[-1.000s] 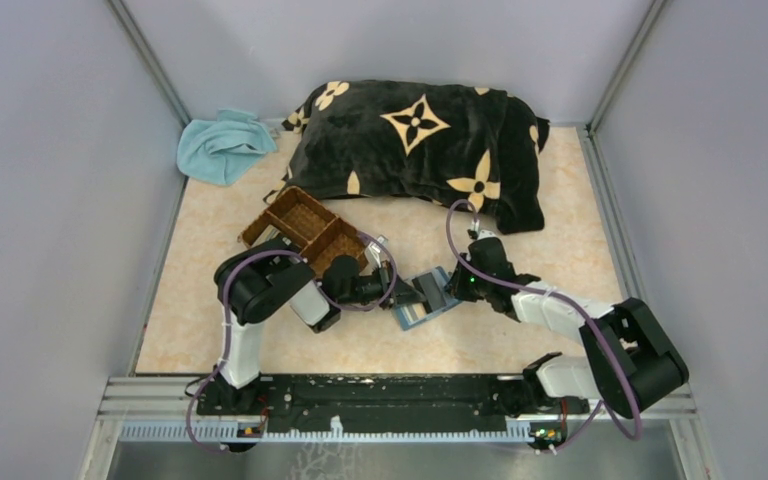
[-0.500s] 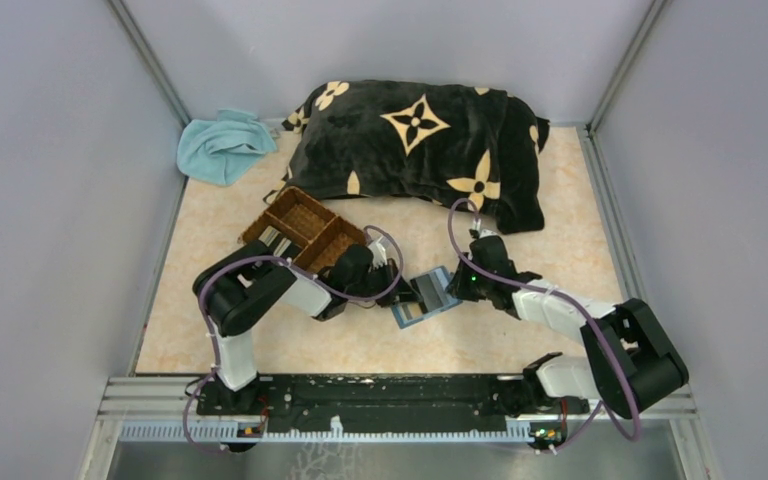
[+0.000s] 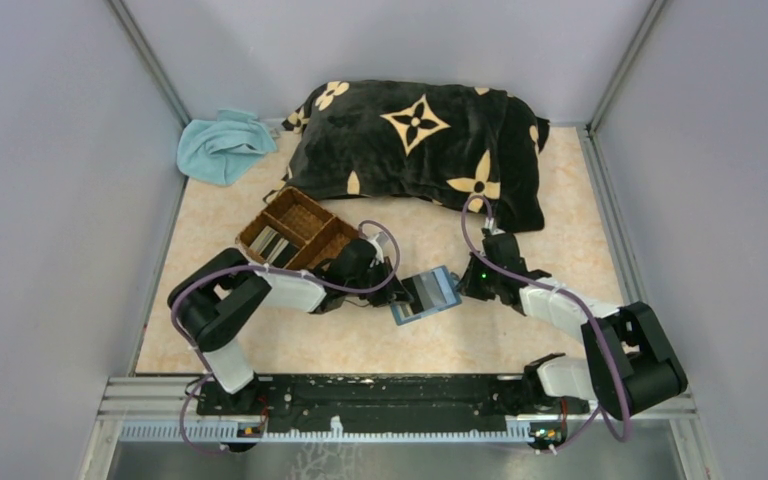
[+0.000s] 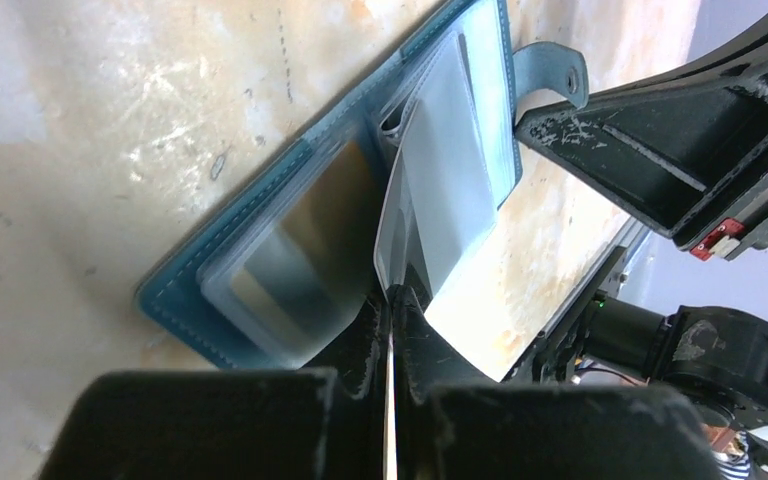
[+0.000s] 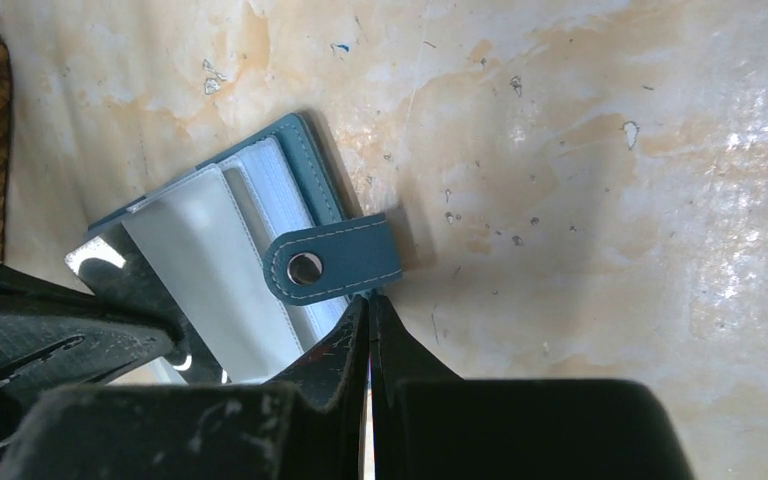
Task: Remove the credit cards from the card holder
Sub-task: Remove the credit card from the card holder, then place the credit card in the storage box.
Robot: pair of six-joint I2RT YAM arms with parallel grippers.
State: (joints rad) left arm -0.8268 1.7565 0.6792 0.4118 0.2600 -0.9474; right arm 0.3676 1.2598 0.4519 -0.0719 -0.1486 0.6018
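The teal-blue card holder (image 3: 428, 294) lies open on the table between my grippers, its clasp tab (image 5: 335, 260) to the right. In the left wrist view the card holder (image 4: 260, 215) shows clear sleeves, with a grey-gold card (image 4: 305, 250) in one. My left gripper (image 4: 392, 292) is shut on the edge of one of the clear sleeves; it also shows in the top view (image 3: 396, 285). My right gripper (image 5: 370, 298) is shut on the holder's right edge just under the tab, and it shows in the top view (image 3: 466, 284).
A brown woven compartment tray (image 3: 300, 232) stands just left of my left wrist, with flat cards (image 3: 266, 243) in one compartment. A black pillow with tan flowers (image 3: 420, 150) lies at the back. A teal cloth (image 3: 222, 145) sits at the back left.
My left arm's elbow has swung out to the left while its gripper stayed at the holder. My right gripper has moved only a little at the holder's right edge.
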